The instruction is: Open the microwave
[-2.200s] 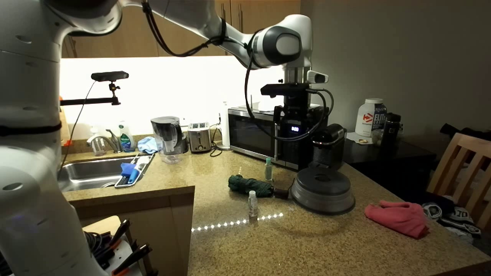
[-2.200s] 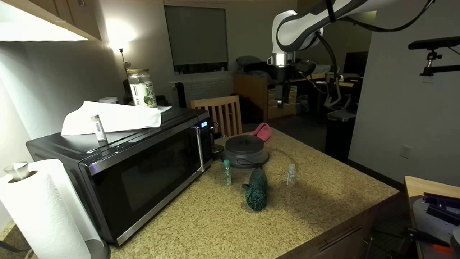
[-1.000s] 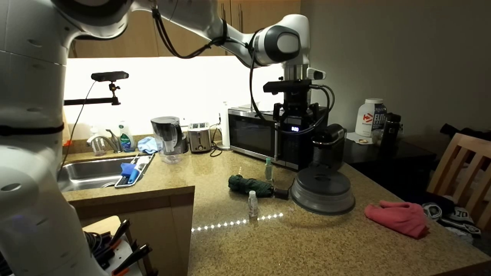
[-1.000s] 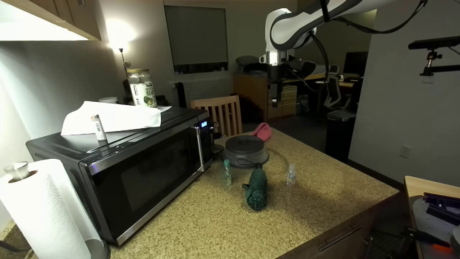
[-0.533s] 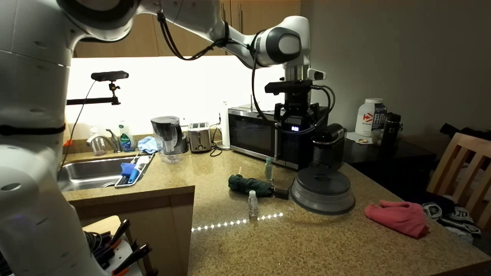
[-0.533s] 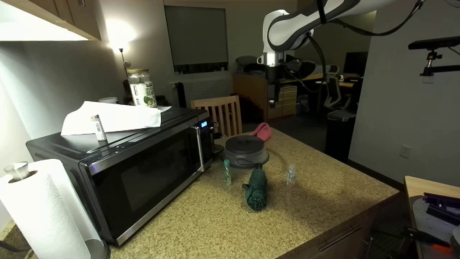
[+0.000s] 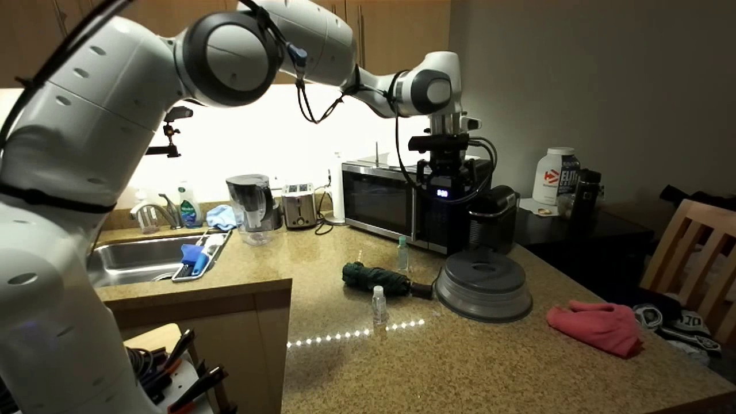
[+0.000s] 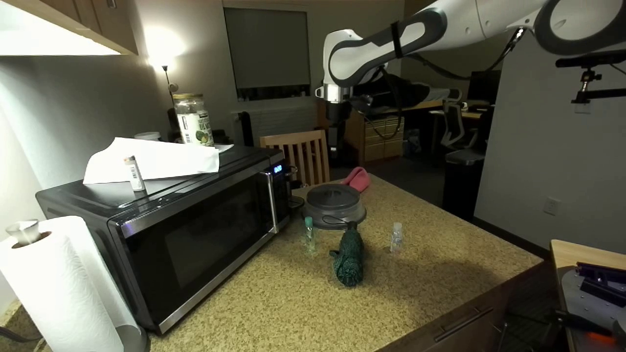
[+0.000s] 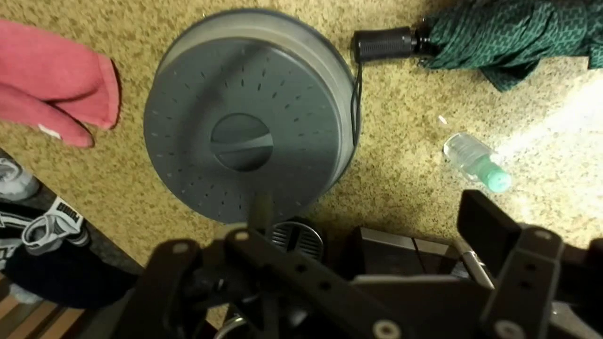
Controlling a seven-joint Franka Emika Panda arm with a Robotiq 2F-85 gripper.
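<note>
Black two-finger gripper (image 9: 370,216) spread, empty: shift left, then lower astride the upright silver metal handle (image 8: 272,201) of the black, boxy, glass-doored microwave (image 8: 210,225).

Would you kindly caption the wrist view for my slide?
Open, empty jaws partly hide the microwave; a grey round cover and folded green umbrella lie on the counter.

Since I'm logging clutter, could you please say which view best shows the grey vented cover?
The wrist view: from above, the grey vented cover shows slots and central grip. Both exterior views show it obliquely, slots indistinct.
</note>
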